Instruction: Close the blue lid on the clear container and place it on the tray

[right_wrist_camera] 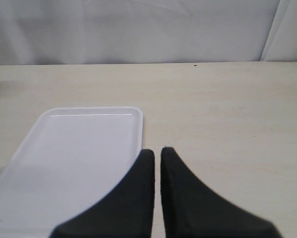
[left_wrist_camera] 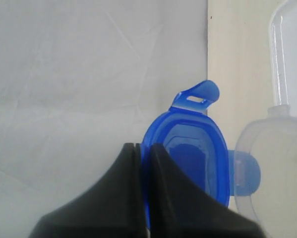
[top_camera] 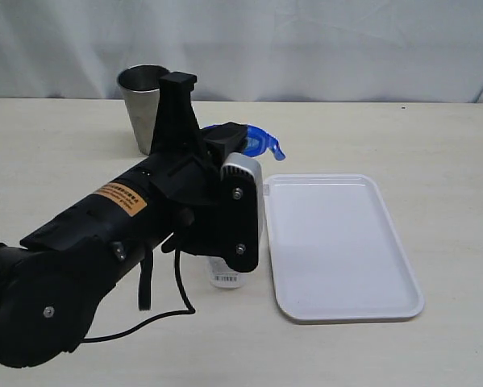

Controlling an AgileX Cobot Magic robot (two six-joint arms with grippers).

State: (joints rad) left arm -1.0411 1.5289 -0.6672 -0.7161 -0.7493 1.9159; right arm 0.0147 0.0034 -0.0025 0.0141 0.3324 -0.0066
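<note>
Beside the tray (top_camera: pixel 338 242), not on it, the clear container (top_camera: pixel 226 274) stands with its blue lid (left_wrist_camera: pixel 190 148) raised and pinched at the rim by the left gripper (left_wrist_camera: pixel 142 147); the right gripper (right_wrist_camera: pixel 157 150) is closed empty, so both steps remain.

A steel tumbler (top_camera: pixel 141 101) stands upright on the table (top_camera: pixel 435 145).

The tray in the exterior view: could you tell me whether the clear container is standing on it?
No, the clear container stands on the table beside the tray, which lies bare.
</note>
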